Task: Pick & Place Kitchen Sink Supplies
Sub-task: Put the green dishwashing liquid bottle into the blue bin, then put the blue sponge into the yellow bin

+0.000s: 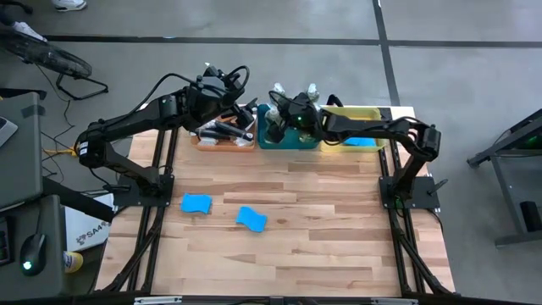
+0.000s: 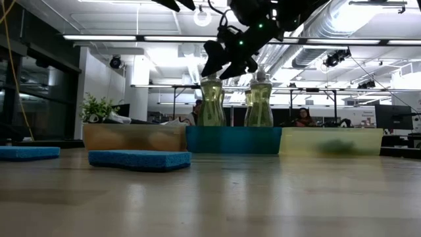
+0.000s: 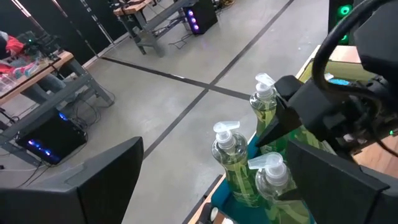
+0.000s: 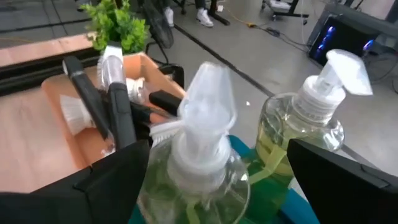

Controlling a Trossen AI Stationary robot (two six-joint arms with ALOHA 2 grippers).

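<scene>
Four clear bottles of yellow-green liquid (image 3: 233, 155) stand upright in the teal tray (image 1: 288, 140) at the table's far edge. My right gripper (image 4: 217, 149) is open, above that tray. Its fingers stand on either side of one bottle's pump neck (image 4: 208, 99), and I see no touch. My left gripper (image 3: 214, 146) is open and hangs above the brown tray (image 1: 222, 142), which holds black brushes with white heads (image 4: 93, 106). Two blue sponges (image 1: 196, 203) (image 1: 251, 219) lie flat on the table. Another blue sponge (image 1: 360, 141) lies in the yellow tray (image 1: 373, 112).
The three trays sit side by side along the far edge. A small green plant (image 4: 118, 25) stands behind the brown tray. Bare wood stretches from the trays to the near edge around the two sponges. The arm bases stand at the left and right edges.
</scene>
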